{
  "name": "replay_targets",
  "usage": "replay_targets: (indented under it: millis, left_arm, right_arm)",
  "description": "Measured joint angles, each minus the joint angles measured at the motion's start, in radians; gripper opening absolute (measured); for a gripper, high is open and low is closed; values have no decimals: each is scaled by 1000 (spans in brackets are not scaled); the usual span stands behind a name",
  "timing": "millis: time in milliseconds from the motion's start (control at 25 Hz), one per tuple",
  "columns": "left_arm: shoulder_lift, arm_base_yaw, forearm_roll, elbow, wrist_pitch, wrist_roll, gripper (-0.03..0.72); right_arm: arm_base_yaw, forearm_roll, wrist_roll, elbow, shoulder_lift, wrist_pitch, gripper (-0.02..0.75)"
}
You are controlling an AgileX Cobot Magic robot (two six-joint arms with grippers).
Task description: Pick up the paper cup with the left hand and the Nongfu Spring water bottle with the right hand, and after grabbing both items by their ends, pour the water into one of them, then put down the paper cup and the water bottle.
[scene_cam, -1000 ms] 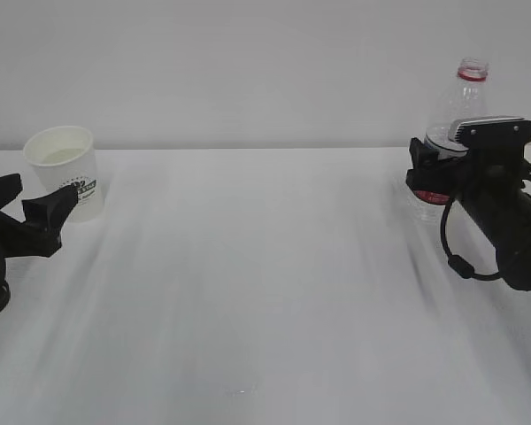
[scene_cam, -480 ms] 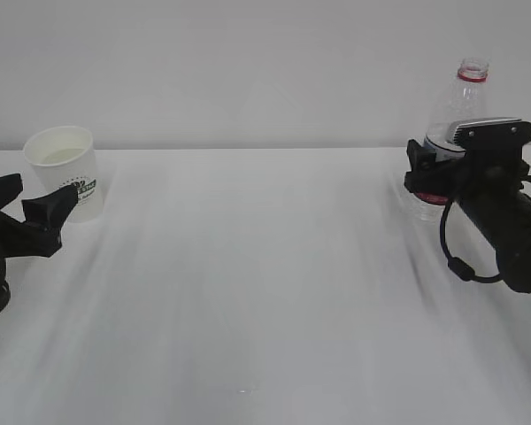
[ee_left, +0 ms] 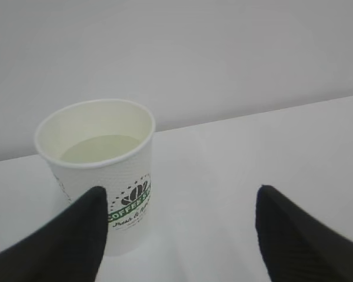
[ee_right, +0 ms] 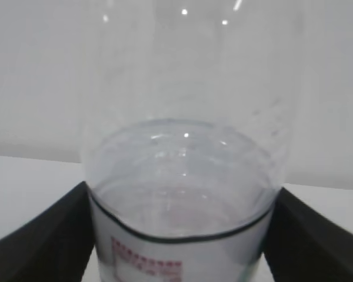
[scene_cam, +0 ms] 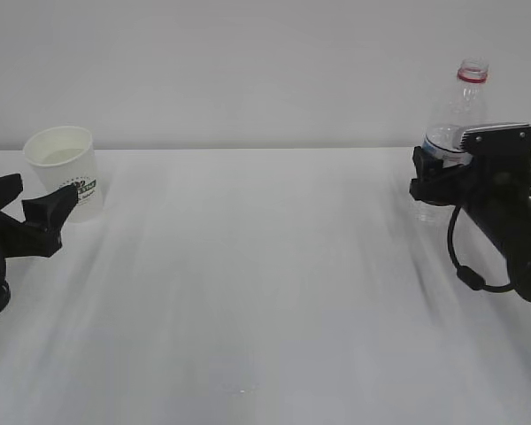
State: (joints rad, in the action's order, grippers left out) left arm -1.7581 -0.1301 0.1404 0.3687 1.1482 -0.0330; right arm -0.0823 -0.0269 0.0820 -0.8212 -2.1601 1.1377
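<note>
On the far left, the left hand (scene_cam: 22, 215) is raised above the white table (scene_cam: 265, 292). Its two black fingers are spread wide apart and hold nothing. The paper cup (scene_cam: 65, 171) stands upright just past the fingertips, near the back of the table. In the left wrist view the cup (ee_left: 100, 173) is off to the left side, close to the left finger (ee_left: 53, 244), and not in the middle of the gap. There seems to be some pale liquid inside it.

The middle of the table is bare.

On the right, the Nongfu Spring water bottle (scene_cam: 451, 124) stands upright with no cap. The right hand (scene_cam: 442, 173) has one finger on each side of its label. In the right wrist view the fingers (ee_right: 41, 235) are open on either side of the bottle (ee_right: 185, 194), not clamped on it. The water (ee_right: 182, 170) reaches about halfway up.

The left hand could bump the cup and knock it over, because the cup is not centred. The open bottle could spill if it tips too fast.
</note>
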Motion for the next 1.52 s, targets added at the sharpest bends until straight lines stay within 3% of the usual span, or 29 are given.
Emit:
replay_targets:
  millis: [920,1520]
  left_arm:
    - [14,0,-3,0,0,0,568]
    - [190,0,-3,-6,0,0,568]
  right_arm:
    - [0,47,4,217,206,2,591]
    - [0,49,24,368,390,2,590]
